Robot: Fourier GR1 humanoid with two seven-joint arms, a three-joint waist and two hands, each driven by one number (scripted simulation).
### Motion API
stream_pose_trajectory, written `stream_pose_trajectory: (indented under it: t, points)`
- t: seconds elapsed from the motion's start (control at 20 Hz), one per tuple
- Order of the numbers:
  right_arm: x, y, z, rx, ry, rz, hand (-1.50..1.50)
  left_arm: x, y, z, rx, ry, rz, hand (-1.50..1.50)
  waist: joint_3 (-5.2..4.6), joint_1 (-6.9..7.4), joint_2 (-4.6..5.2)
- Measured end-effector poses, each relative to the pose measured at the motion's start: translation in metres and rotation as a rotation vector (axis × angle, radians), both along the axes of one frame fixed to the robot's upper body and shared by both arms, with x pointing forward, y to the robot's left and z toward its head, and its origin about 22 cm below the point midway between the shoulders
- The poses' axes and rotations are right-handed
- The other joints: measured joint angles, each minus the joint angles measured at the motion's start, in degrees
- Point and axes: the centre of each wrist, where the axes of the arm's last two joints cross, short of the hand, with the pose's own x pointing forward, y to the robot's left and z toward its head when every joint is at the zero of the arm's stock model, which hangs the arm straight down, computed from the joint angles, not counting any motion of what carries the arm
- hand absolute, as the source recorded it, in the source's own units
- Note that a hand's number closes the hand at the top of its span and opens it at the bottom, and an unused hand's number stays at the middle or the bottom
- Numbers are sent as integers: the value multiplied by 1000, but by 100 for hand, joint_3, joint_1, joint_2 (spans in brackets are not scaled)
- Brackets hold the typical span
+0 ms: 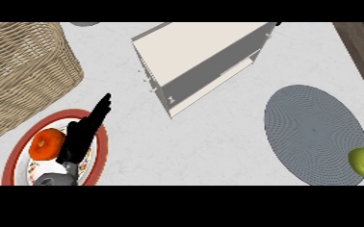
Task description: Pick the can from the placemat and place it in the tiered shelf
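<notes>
Nearest, at the lower left, the robot's left hand [84, 133] lies over a round red-rimmed patterned plate [17, 150], fingers straight and pointing up and to the right, holding nothing. It looks parked, not reaching. On that plate, just left of the hand, sits an orange round fruit [47, 144], the plate's only visible contents.

At the lower right, a grey oval woven placemat [310, 132] lies flat on the pale speckled surface [206, 144]. At its right edge, cut by the frame, is a yellow-green rounded object [357, 161]; it may be the can the task names, but too little shows to be sure. No other can shows anywhere. The right hand does not appear, though it would probably be the better placed to reach that side.

Farther off, in the middle, stands the white boxy tiered shelf [202, 60], turned at an angle, with nothing visible in it. At the far left, a tan wicker basket [32, 67] shows only its woven side, so its contents cannot be told.
</notes>
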Motion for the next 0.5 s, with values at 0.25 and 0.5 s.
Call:
stream_pose_trajectory:
  t: [0.25, 0.5]
  points:
    - [-25, -64, -8, -27, -20, 6, -150, -2, -4, -3, -5, 2, -4, 0, 2, -8, -6]
    - [-47, -107, -18, -75, -38, 36, -150, 5, -11, 4, 3, -5, -13, 0, 9, 56, 23]
